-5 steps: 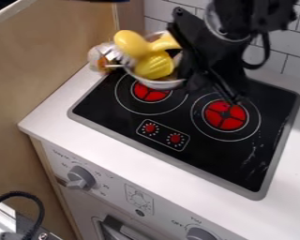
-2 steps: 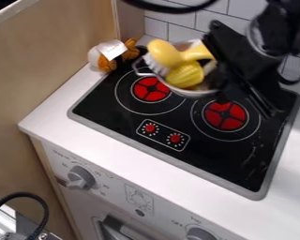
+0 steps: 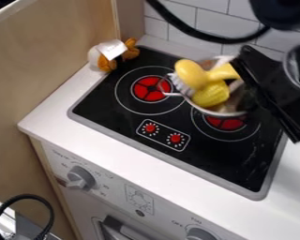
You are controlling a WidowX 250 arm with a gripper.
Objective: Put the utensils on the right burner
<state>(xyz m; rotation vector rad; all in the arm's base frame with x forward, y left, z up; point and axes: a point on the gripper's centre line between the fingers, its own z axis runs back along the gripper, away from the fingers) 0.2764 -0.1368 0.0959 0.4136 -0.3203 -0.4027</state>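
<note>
At the right, my gripper (image 3: 263,93) is shut on the side of a metal pot (image 3: 222,113). The pot hangs tilted in the air over the right burner (image 3: 226,123) and hides that burner's upper part. Inside it lie a yellow-handled brush (image 3: 191,73) with white bristles and a yellow corn-like toy (image 3: 211,94). A wire handle sticks out from the pot's left side, over the edge of the left burner (image 3: 151,89).
An orange and white stuffed toy (image 3: 108,54) sits at the stove's back left corner. A wooden panel (image 3: 58,61) stands along the left, and a tiled wall (image 3: 206,28) rises behind. A black cable curves above the stove.
The gripper and the pot, with the yellow things in it, have moved right and down, from above the left burner to above the right one. The stuffed toy shows fully now.
</note>
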